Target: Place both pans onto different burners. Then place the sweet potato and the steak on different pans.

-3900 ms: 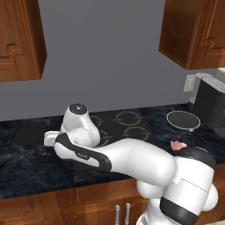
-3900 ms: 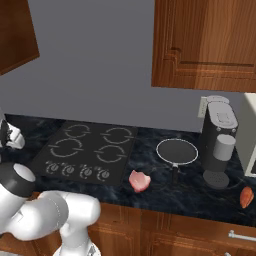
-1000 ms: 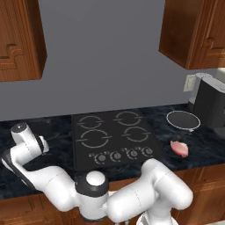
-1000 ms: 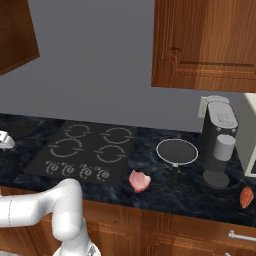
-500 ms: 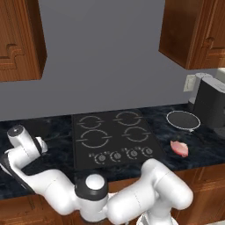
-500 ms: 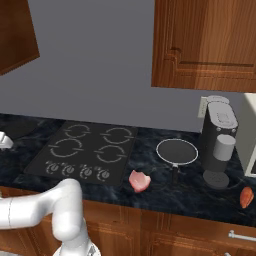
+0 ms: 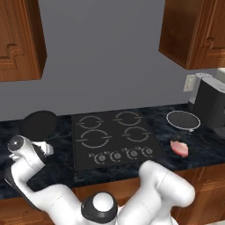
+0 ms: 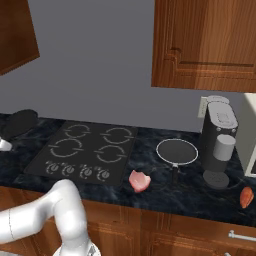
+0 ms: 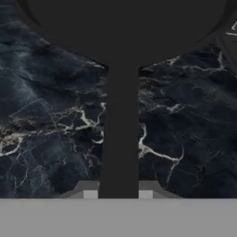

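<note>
The hand [image 9: 118, 192] is clenching the long handle of the black pan [image 7: 39, 124], which is lifted above the dark marbled surface [image 7: 61, 165] just left of the cooktop [image 7: 113, 137] (steak [image 7: 179, 148] lying well to its right).

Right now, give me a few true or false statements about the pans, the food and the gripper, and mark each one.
1. The gripper is shut on the black pan's handle. True.
2. The black pan sits on a burner. False: it is held above the counter left of the cooktop.
3. The silver-rimmed pan lies on the counter right of the cooktop. True.
4. The steak is already in a pan. False: it lies on the bare counter in front of the silver-rimmed pan.
5. The sweet potato is next to the steak. False: it lies far right, past the coffee machine.
</note>
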Motion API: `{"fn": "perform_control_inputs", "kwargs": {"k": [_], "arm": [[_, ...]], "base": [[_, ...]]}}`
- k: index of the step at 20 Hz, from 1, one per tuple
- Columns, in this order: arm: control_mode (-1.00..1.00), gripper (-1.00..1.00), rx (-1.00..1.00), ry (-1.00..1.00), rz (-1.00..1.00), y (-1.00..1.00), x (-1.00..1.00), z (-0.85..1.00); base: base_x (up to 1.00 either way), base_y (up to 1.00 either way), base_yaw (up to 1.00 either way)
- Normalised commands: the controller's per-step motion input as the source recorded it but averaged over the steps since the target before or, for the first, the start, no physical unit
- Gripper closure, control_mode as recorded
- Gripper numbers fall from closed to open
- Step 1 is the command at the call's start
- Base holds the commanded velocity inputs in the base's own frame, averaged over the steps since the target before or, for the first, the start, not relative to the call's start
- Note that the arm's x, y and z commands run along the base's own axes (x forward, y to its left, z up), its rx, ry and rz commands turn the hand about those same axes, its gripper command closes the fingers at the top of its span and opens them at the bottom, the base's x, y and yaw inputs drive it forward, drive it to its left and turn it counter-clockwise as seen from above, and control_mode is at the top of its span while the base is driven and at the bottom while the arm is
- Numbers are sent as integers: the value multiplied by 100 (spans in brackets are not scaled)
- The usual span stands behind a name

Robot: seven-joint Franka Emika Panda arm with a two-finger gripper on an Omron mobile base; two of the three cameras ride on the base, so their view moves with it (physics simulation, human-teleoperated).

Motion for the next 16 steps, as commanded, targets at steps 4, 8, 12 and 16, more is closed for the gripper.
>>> {"fn": "perform_control_inputs", "kwargs": {"k": [4, 8, 12, 16], "arm": [[-100, 100, 4, -11, -10, -52, -1, 21], [-100, 100, 12, -2, -12, -50, 0, 22], [-100, 100, 20, 0, -17, -45, 0, 21], [-100, 100, 25, 0, -18, -30, 0, 24]], "base": [[0, 0, 0], [0, 0, 0], [0, 0, 0], [0, 0, 0]]}}
